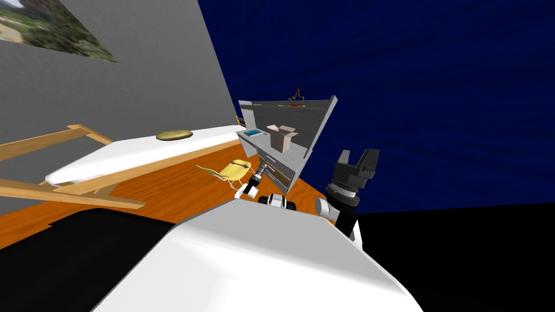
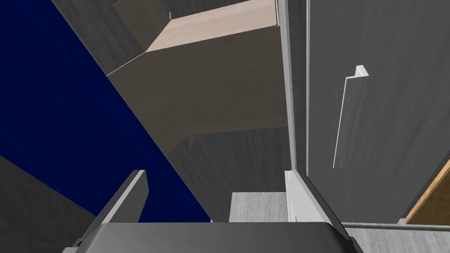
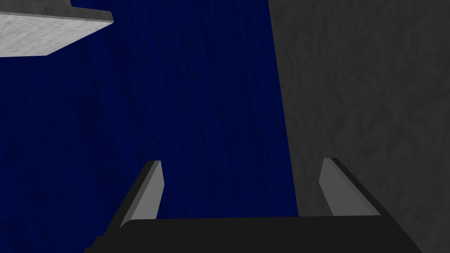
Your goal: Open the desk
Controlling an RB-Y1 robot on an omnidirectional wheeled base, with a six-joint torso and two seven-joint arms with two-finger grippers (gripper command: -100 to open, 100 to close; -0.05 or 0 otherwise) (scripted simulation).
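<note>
Desk (image 1: pixel 282 167): grey, with a raised back, standing against the blue wall beyond the yellow chair (image 1: pixel 236 170).
Desk front (image 2: pixel 386 110): a grey panel with 1 pale bar handle (image 2: pixel 347 118).
Left gripper (image 2: pixel 219 197): at the desk's front edge, its 2 fingers apart and empty; 1 finger (image 2: pixel 307 200) lies along the panel's pale edge, with the handle outside the gap.
Cardboard box (image 2: pixel 211 88): on the desk top, flaps open, ahead of the left gripper.
Right gripper (image 1: pixel 357 157): raised to the desk's right, fingers spread, holding nothing.
</note>
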